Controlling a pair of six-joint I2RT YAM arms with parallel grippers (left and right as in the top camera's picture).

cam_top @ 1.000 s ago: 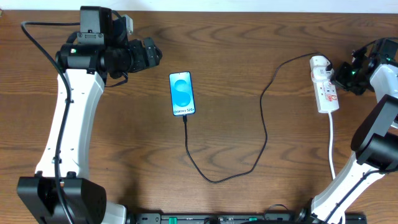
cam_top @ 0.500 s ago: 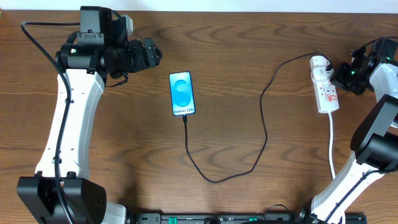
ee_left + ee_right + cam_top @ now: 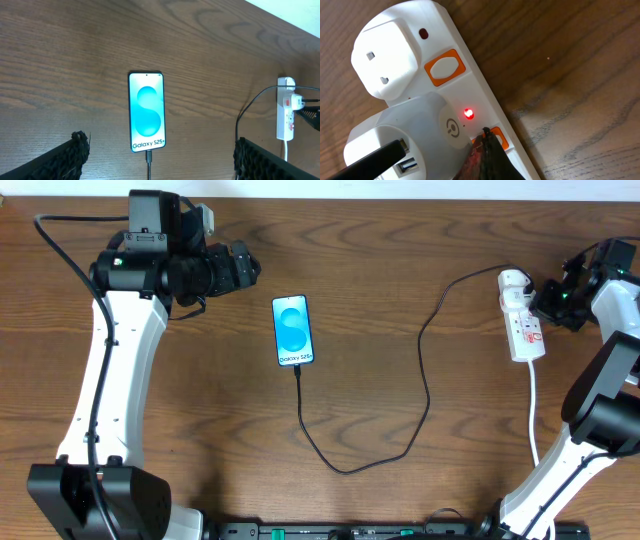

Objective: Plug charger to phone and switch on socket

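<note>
The phone (image 3: 293,330) lies flat mid-table with its light blue screen lit; it also shows in the left wrist view (image 3: 146,111). The thin black charger cable (image 3: 425,380) is plugged into the phone's lower end and loops right to the white adapter (image 3: 405,135) on the socket strip (image 3: 522,315). My right gripper (image 3: 486,134) is shut, its tip pressing on an orange switch (image 3: 497,137) of the socket (image 3: 470,85); a red light (image 3: 468,113) glows beside it. My left gripper (image 3: 160,155) is open, hovering above and left of the phone.
The strip's end socket sits empty beside another orange switch (image 3: 444,66). The thick white cord (image 3: 533,415) runs from the strip toward the table's front edge. The left arm (image 3: 110,370) stands over the table's left side.
</note>
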